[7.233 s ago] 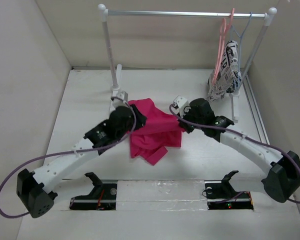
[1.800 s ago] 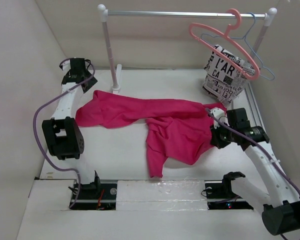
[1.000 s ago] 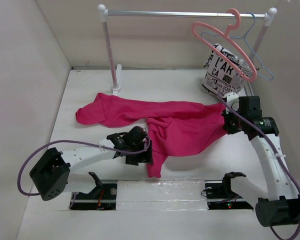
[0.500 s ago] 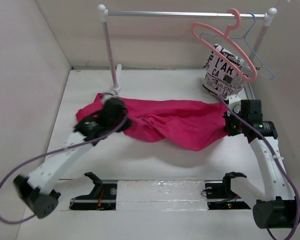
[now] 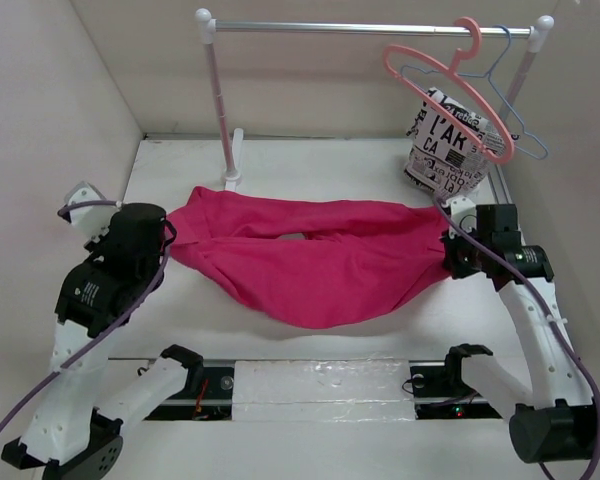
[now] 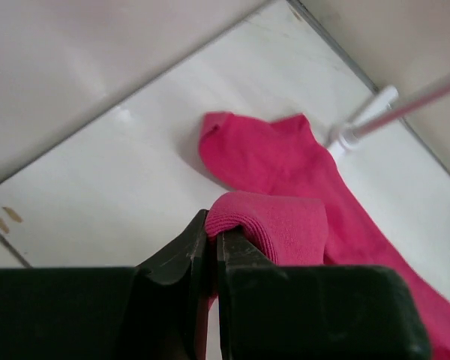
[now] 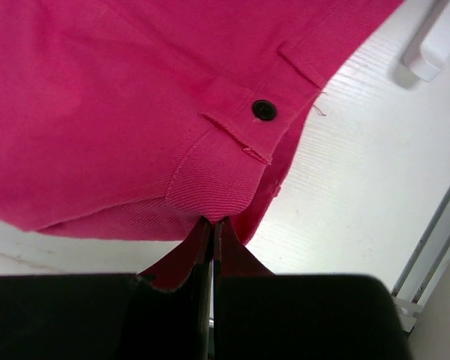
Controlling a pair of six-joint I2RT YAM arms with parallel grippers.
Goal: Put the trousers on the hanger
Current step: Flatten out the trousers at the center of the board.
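The left gripper (image 5: 170, 240) now sits nearer the table's left edge than half a second ago, jaws clenched on a leg fold of the trousers (image 5: 310, 265). These stretch wider across the middle. The right gripper (image 5: 450, 255) stays by the right edge, jaws pinching the waistband. The hanger (image 5: 448, 90) hangs over the far right corner.

Overhead view faces table (image 5: 330, 170), wrist cameras close, all share trousers (image 5: 310, 262)
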